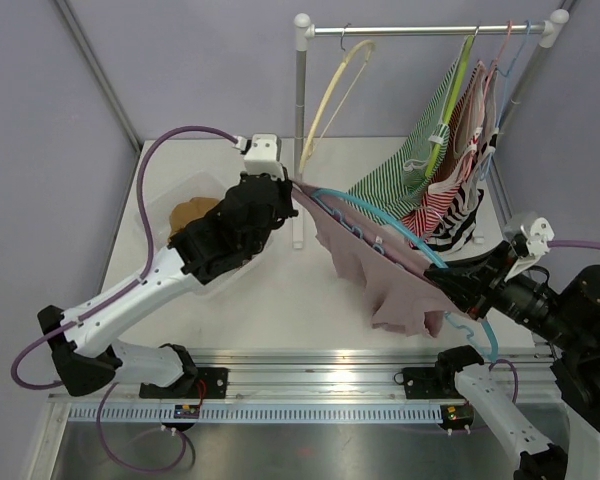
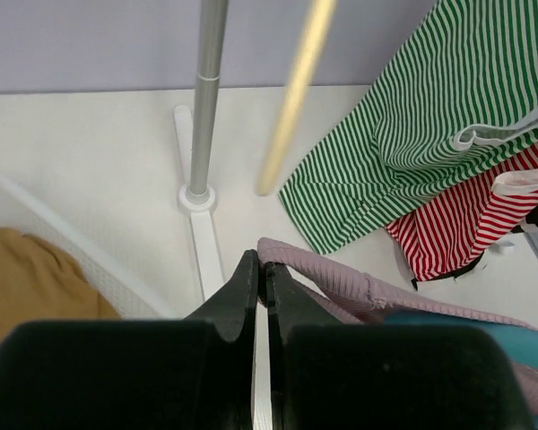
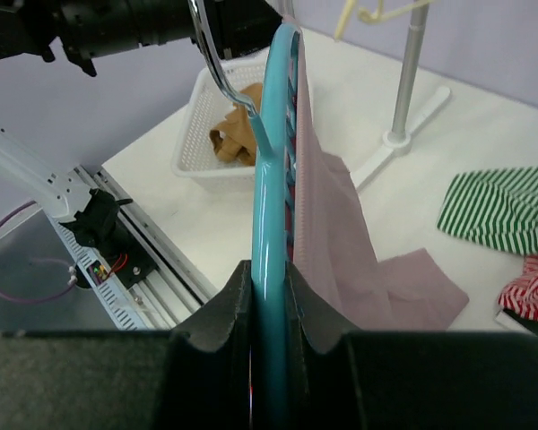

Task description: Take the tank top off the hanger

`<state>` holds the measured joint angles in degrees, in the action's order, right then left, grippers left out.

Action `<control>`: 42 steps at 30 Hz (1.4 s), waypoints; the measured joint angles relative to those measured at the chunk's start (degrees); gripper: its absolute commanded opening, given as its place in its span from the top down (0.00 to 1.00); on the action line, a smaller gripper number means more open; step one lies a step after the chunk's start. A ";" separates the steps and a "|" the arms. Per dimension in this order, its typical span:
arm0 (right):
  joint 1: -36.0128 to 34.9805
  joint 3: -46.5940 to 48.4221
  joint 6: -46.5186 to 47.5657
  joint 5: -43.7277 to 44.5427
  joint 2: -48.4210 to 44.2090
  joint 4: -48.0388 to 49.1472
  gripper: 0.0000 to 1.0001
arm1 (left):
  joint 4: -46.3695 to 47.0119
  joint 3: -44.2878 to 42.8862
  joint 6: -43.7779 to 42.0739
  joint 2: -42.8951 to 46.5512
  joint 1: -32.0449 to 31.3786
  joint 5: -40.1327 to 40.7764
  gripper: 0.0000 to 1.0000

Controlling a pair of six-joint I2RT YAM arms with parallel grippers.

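Mid-removal: R gripper (image 3: 267,278) clamps hanger (image 1: 385,213). L gripper (image 2: 261,269) pinches tank top (image 1: 380,275) strap at hanger's far tip (jaws fully closed). Next: pull strap clear of tip.

Tank top's (image 2: 341,288) strap end inside the left gripper (image 2: 261,269); basket (image 2: 90,260) partly behind it.

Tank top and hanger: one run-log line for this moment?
left gripper: shut on tank top | right gripper: shut on hanger | removal: not yet done
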<state>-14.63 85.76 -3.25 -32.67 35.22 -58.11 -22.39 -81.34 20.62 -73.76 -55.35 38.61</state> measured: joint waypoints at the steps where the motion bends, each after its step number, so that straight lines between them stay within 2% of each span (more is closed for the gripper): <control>1: 0.02 -0.28 0.28 -0.57 -0.61 0.85 1.00 | -0.57 0.28 0.94 0.74 0.68 -0.37 1.00; 5: 0.02 -2.56 0.55 -3.26 -2.32 5.79 1.00 | -2.01 1.95 4.28 4.48 2.27 -3.72 1.00; 8: 0.02 -7.74 -1.51 -4.57 -4.02 13.20 1.00 | -0.98 5.81 4.68 8.55 2.89 -7.69 1.00; 11: 0.02 -16.61 -6.88 -6.34 -6.05 26.64 1.00 | 0.83 11.65 3.87 14.23 3.30 -13.77 1.00; 15: 0.02 -28.41 -16.96 -7.65 -5.20 50.53 1.00 | 4.59 17.81 1.55 21.09 3.76 -24.94 1.00; 21: 0.02 -32.68 -31.19 -7.30 4.15 81.74 1.00 | 8.66 20.90 -2.67 22.93 2.89 -44.76 1.00; 24: 0.02 -34.16 -36.72 -6.86 7.93 95.54 1.00 | 8.57 23.71 -4.02 22.05 0.11 -48.54 1.00; 26: 0.02 -34.45 -38.16 -6.29 9.11 99.43 1.00 | 8.04 25.29 -4.22 20.87 -1.92 -47.52 1.00; 29: 0.02 -34.32 -37.51 -4.76 8.55 99.65 1.00 | 6.12 27.89 -3.26 19.12 -3.30 -42.23 1.00; 31: 0.00 -32.96 -35.23 -3.15 6.67 94.77 1.00 | 4.44 29.35 -1.55 18.10 -3.34 -36.68 1.00; 36: 0.02 -21.70 -24.61 6.12 2.54 70.55 1.00 | 0.02 31.30 3.85 15.41 -3.26 -22.05 1.00; 37: 0.02 -18.34 -22.60 8.52 2.49 65.05 1.00 | -0.48 31.30 4.57 14.69 -3.26 -20.39 0.84; 39: 0.02 -13.07 -19.56 12.55 2.86 56.68 1.00 | -1.16 31.30 5.25 13.53 -3.26 -18.62 0.57; 40: 0.02 -10.84 -18.18 14.32 3.32 53.00 1.00 | -1.49 31.30 5.53 13.05 -3.26 -18.21 0.35; 42: 0.02 -7.61 -15.89 17.03 4.59 46.75 1.00 | -1.86 31.30 6.03 12.61 -3.26 -17.75 0.22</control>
<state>-14.61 78.15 -19.14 -15.64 39.81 -11.35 -24.25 -50.04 26.65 -61.14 -58.61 20.86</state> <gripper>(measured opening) 0.202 0.642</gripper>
